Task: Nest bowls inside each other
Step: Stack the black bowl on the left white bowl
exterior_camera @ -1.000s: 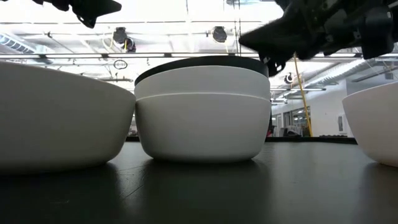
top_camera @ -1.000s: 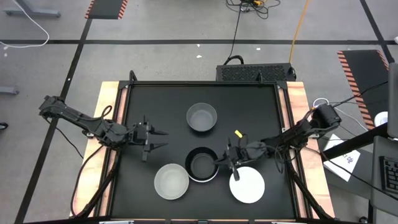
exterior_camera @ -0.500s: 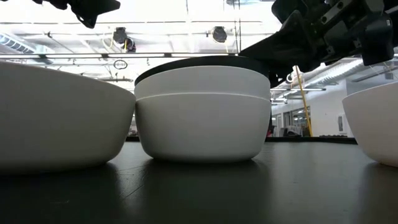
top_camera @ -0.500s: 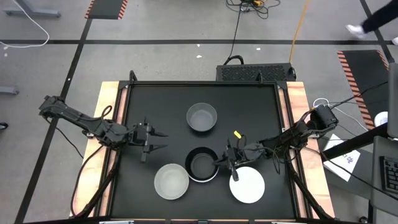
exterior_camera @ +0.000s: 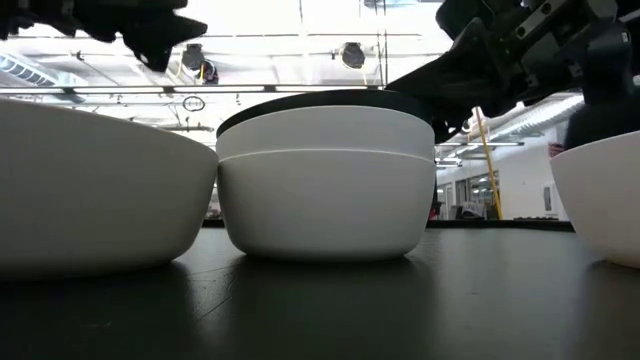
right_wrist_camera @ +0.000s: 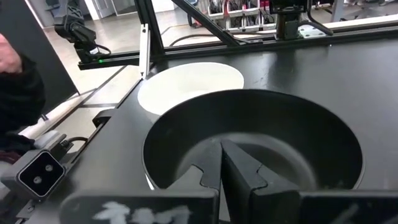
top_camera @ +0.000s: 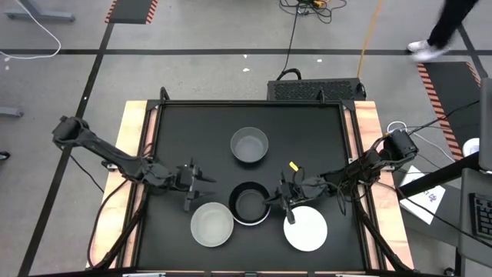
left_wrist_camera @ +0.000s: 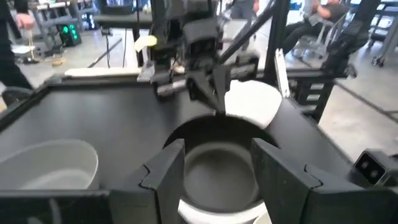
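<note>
A black bowl sits nested in two stacked white bowls at the table's near middle. A grey bowl stands farther back. A pale translucent bowl and a white bowl stand near the front edge. My right gripper is shut at the black bowl's right rim. My left gripper is open, left of the stack and above the table, its fingers pointing at the stack. My right gripper lays its shut fingers over the black bowl's right rim, tips reaching inside the bowl. The fingers come nearly level from the table's right side. The bowl sits upright in the white bowls below it.
The table's raised edges frame the black mat. The right arm's cable and a yellow tag lie right of the stack. Bare mat lies at the far left and far right. A person walks on the floor beyond the table.
My left gripper has gone down and toward the table's right and near edges, closer to the stack and the pale bowl, its fingers still open. The bowls have stayed where they were.
</note>
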`<state>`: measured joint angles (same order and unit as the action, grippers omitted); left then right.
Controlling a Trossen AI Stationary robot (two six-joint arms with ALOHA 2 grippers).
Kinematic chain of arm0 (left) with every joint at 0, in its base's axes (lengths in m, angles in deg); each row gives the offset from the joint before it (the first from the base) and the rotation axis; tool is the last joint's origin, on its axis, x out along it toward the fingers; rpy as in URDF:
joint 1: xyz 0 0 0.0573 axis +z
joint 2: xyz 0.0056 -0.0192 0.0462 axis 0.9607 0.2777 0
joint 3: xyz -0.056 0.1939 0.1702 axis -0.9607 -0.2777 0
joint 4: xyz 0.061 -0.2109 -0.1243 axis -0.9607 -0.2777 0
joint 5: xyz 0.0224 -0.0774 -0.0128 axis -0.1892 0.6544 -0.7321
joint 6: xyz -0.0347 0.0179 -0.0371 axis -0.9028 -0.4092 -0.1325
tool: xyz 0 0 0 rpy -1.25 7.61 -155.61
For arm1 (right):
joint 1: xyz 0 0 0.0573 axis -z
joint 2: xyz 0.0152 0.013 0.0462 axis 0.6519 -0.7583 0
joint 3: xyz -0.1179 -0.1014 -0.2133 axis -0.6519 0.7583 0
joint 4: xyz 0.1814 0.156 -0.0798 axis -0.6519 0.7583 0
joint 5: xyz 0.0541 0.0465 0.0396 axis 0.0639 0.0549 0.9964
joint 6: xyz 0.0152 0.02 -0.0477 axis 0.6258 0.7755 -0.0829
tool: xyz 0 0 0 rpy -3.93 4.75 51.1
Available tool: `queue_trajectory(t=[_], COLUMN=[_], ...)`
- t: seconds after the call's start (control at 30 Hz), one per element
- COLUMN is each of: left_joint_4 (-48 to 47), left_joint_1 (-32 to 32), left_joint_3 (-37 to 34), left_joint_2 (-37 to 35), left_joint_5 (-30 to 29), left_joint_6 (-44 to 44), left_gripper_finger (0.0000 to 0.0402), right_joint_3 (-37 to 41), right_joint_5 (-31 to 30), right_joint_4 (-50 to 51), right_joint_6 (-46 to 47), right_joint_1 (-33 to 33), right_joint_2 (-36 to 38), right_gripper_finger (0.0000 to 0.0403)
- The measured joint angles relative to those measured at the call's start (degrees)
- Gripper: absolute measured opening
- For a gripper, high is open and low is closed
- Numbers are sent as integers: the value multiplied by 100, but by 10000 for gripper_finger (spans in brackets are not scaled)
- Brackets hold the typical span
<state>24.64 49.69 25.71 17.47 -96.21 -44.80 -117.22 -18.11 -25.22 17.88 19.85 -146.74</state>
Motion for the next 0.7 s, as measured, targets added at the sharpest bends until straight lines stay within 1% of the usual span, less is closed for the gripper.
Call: queue_trajectory(t=[0.1, 0.17, 0.3, 0.47, 0.7], left_joint_4=[359, 578, 688, 997, 1691], left_joint_1=[4, 9, 9, 9, 9], left_joint_3=[-146, -216, -247, -247, -247], left_joint_2=[215, 374, 718, 1157, 1769], left_joint_5=[-1, -57, -198, -204, -207], left_joint_6=[-90, -205, -396, -439, -465], left_gripper_finger=[186, 186, 186, 186, 186], right_joint_3=[0, 0, 4, 4, 4], right_joint_5=[-21, -176, -466, -468, -467], right_joint_4=[42, 68, 198, 194, 231], right_joint_6=[16, 10, -19, -8, -20], right_joint_1=[-47, -84, -138, -143, -142], right_joint_2=[0, 0, 0, 0, 0], right_gripper_finger=[0, 0, 0, 0, 0])
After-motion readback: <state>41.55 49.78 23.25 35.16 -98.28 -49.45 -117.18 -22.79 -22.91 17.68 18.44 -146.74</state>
